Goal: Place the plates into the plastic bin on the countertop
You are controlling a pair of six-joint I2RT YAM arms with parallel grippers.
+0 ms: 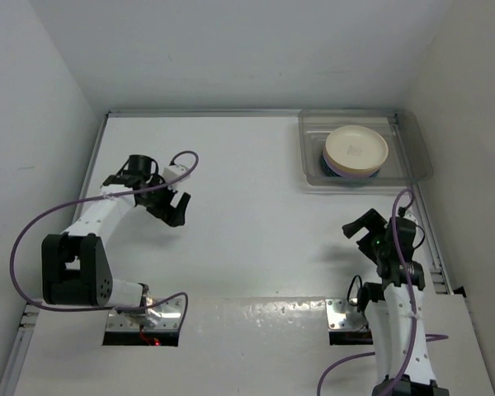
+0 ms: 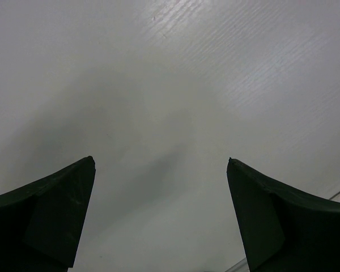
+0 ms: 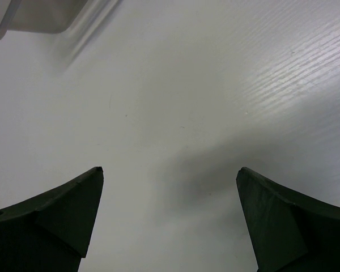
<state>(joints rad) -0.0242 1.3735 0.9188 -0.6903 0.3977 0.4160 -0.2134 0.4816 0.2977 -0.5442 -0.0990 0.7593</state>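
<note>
White walls (image 1: 231, 49) enclose white countertop (image 1: 247, 231).

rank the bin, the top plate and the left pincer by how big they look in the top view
1. bin
2. top plate, cream, well inside the bin
3. left pincer, a little smaller than the plate; it may sit nearer the camera, so that gap is unsure

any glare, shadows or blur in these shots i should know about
Top external: even soft light, the plates in the plastic bin sharp, only faint shadows. Left wrist: a soft grey shadow on the countertop ahead of the open left gripper, streaky sheen top right. Right wrist: same sheen, bin corner slightly blurred top left.
</note>
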